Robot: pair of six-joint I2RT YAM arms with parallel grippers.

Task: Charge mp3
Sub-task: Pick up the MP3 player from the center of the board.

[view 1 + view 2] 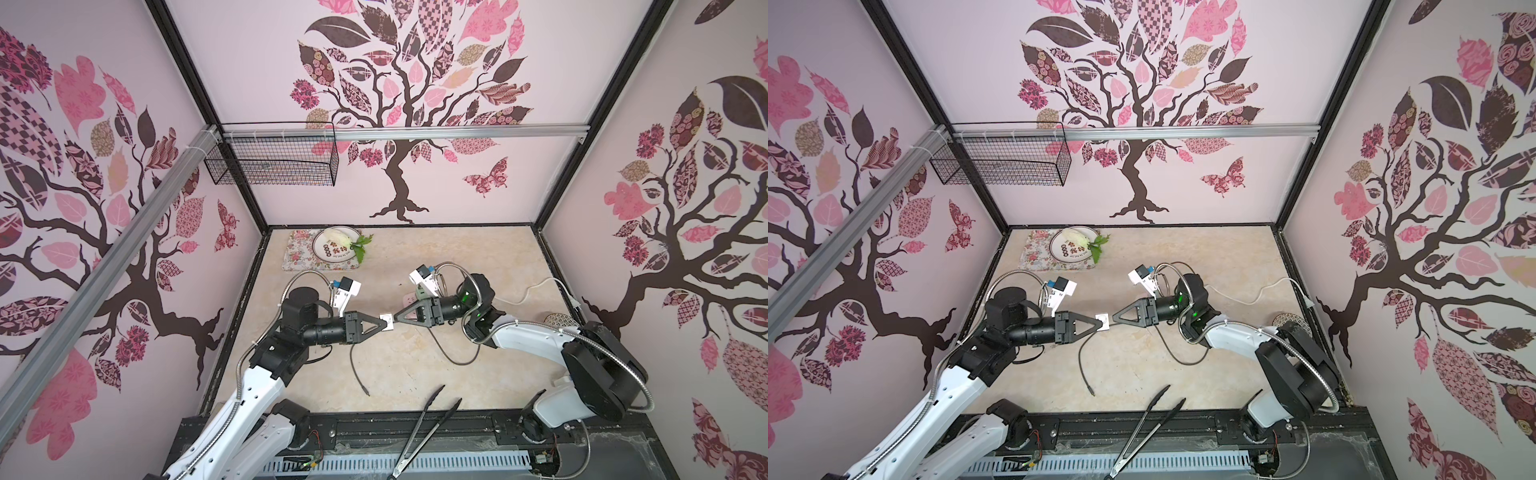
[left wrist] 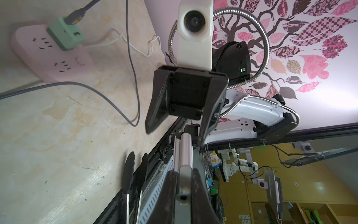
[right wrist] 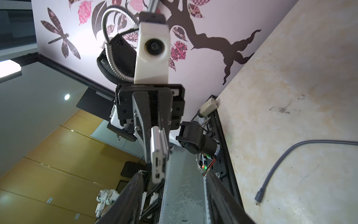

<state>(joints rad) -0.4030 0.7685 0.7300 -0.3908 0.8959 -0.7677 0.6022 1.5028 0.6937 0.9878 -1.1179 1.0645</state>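
The left end effector (image 1: 381,323) is clamped on the mp3 (image 1: 387,320), which it holds flat above the middle of the tabletop (image 1: 415,365). The right end effector (image 1: 397,318) stands with its jaws apart at the player's other edge (a handover, I judge), so it should draw straight back clear before going for the loose plug (image 1: 366,391) of the grey cable. Of the containers, the wire basket (image 1: 270,166) on the wall shows nothing I can make out, and the plate (image 1: 318,249) on its floral mat (image 1: 297,249) holds a pale vegetable (image 1: 334,236) and a green sprig (image 1: 362,245)
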